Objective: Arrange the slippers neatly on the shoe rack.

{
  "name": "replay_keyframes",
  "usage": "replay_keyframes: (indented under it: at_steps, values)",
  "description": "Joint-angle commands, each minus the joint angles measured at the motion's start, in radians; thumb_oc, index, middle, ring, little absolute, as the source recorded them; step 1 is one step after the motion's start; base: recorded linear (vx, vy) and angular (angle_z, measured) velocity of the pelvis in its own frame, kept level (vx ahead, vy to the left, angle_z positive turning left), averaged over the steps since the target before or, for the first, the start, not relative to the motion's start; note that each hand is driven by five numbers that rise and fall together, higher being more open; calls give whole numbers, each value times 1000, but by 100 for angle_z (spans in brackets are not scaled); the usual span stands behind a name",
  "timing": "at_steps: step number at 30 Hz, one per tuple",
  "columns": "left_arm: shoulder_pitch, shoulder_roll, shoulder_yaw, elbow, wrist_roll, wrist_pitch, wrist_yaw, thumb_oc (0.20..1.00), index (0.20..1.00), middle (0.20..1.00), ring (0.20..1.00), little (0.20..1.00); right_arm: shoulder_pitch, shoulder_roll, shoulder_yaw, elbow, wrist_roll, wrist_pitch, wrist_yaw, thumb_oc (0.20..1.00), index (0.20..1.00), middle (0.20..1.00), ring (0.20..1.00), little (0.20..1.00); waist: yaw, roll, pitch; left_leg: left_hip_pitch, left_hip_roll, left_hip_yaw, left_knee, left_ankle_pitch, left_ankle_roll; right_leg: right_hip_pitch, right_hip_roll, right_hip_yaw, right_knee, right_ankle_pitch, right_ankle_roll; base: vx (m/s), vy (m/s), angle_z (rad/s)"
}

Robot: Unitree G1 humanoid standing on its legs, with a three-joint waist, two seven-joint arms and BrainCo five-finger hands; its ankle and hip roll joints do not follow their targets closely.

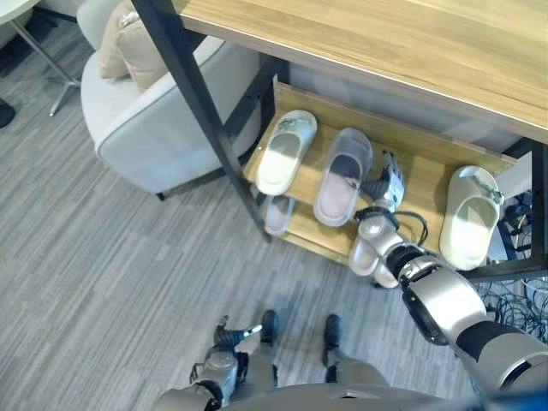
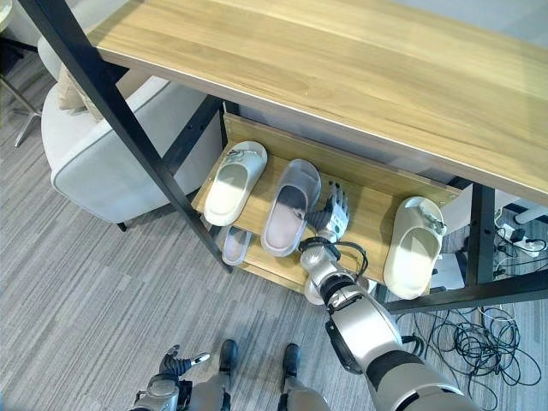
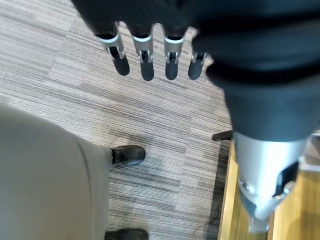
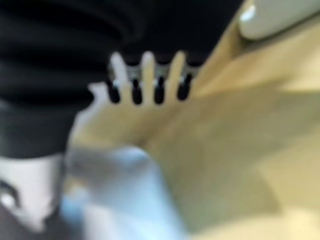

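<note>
Slippers: clear one [image 1: 342, 175] mid rack [image 1: 419, 184], long axis front-to-back, toe at back; R hand [image 2: 332, 212] beside it, fingers straight, spread; L hand [image 3: 150, 55] fingers straight; lower-shelf slipper [image 1: 278, 214] half hidden.

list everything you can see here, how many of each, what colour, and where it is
Cream slippers: two, cream; one at the left of the rack's upper shelf, one at its right.
Translucent slippers: four, pale grey; one on the upper shelf beside the left cream one, one on the lower shelf, two under the right arm.
Shoe rack: one, light wood, under the table.
Table: one, wood top, black legs.
Armchair: one, pale grey, left.
Carpet: grey.
Right hand: open, over the upper shelf.
Left hand: open, above the carpet.
</note>
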Motion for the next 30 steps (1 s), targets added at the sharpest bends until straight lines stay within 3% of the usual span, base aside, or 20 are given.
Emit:
replay_keyframes:
  at_steps: [1, 6, 10, 12, 14, 30]
  values:
    - [-7, -19, -14, 88, 7, -11, -7, 1000, 1000, 1000, 1000, 1000, -43, -2, -35, 8, 46, -67, -2, 1000, 1000, 1000, 1000, 1000, -9, -25, -20, 6, -7, 62, -20, 27, -7, 89, -41, 25, 2, -54, 78, 34, 1, 2]
    - [3, -16, -8, 96, 13, -21, -5, 1000, 1000, 1000, 1000, 1000, -36, -23, -40, -21, 85, -40, 92, 1000, 1000, 1000, 1000, 1000, -9, -32, -21, 17, -6, 62, -20, 22, -6, 101, -40, 23, 2, -60, 77, 0, 0, 0]
    - [-3, -14, -14, 91, 13, -27, -8, 1000, 1000, 1000, 1000, 1000, -84, -19, -38, 38, 131, 36, 187, 1000, 1000, 1000, 1000, 1000, -7, -39, -15, 6, -6, 59, -20, 24, -5, 91, -41, 21, 2, -55, 78, 0, 0, 0]
    - [-58, -21, 17, 104, -16, -3, -15, 1000, 1000, 1000, 1000, 1000, -108, -4, -29, 39, 153, 104, 237, 1000, 1000, 1000, 1000, 1000, -14, -40, -11, 1, -4, 65, -20, 22, -5, 82, -40, 27, 2, -52, 78, -17, 12, 2]
    - [-43, -26, 19, 97, -16, -10, -21, 1000, 1000, 1000, 1000, 1000, -141, -4, -38, 110, 166, 107, 270, 1000, 1000, 1000, 1000, 1000, -17, -36, -9, -11, -4, 66, -20, 22, -4, 70, -42, 30, 2, -50, 80, -15, 19, 1]
    - [-45, -24, 12, 84, -7, -17, -11, 1000, 1000, 1000, 1000, 1000, -210, -22, -57, 312, 173, 75, 194, 1000, 1000, 1000, 1000, 1000, -3, -37, -1, -33, -11, 59, -20, 28, -4, 54, -44, 25, 2, -49, 84, -2, 2, 2]
